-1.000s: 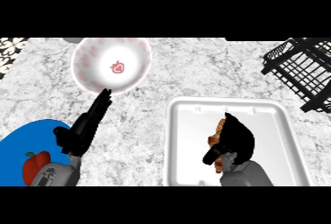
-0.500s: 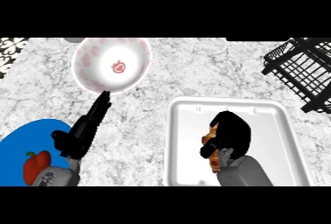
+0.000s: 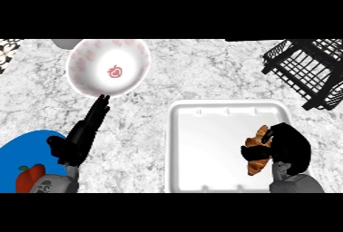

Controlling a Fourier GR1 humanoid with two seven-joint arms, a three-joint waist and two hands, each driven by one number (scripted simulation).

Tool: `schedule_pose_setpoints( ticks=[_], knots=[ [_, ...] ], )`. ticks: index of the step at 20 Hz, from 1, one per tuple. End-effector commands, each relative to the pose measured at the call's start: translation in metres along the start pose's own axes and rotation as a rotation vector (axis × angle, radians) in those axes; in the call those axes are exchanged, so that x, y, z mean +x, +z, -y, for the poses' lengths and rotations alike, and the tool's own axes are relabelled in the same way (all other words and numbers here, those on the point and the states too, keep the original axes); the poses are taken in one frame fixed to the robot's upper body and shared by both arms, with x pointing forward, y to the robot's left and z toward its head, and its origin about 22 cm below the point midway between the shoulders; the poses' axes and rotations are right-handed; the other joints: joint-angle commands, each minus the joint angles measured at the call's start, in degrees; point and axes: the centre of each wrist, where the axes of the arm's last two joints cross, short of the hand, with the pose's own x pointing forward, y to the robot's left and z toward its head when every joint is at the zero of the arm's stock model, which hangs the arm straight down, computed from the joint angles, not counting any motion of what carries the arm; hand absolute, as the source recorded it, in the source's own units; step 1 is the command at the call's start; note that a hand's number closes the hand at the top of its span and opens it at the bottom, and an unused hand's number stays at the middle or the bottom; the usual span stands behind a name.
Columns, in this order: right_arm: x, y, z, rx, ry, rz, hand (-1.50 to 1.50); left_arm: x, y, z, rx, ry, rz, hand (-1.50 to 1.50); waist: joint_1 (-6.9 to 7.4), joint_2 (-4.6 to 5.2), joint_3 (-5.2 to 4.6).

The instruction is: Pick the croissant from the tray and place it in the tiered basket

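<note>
Now the right hand [image 3: 289, 146] is curling its fingers round the croissant [image 3: 256, 152] at the white tray's [image 3: 201, 136] right side, grasp step underway, left hand [image 3: 80, 136] resting straight-fingered, and next it's looking like a lift toward the black tiered basket [image 3: 305, 68].

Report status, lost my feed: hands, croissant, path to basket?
Right hand shut on croissant, over white tray. Left hand open, resting. Tiered basket upper right; nothing between.
</note>
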Motion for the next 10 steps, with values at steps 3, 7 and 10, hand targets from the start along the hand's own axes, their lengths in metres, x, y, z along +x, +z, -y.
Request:
schedule_pose_setpoints(
  ticks=[3, 7, 10],
  knots=[
    [-0.135, -0.063, 0.081, -0.176, 0.009, -0.221, 1.5, -0.006, 0.011, -0.011, 0.053, 0.008, -0.027, 0.0, -3.17, -0.24, 0.04],
    [-0.169, -0.062, 0.14, -0.296, -0.267, -0.137, 1.5, -0.007, 0.008, -0.007, 0.05, 0.02, -0.019, 0.0, -2.58, -0.33, 0.03],
    [-0.176, -0.044, 0.149, -0.375, -0.449, -0.049, 1.5, -0.009, 0.01, -0.003, 0.028, 0.003, -0.022, 0.0, -1.45, -0.33, -0.01]
  ],
)
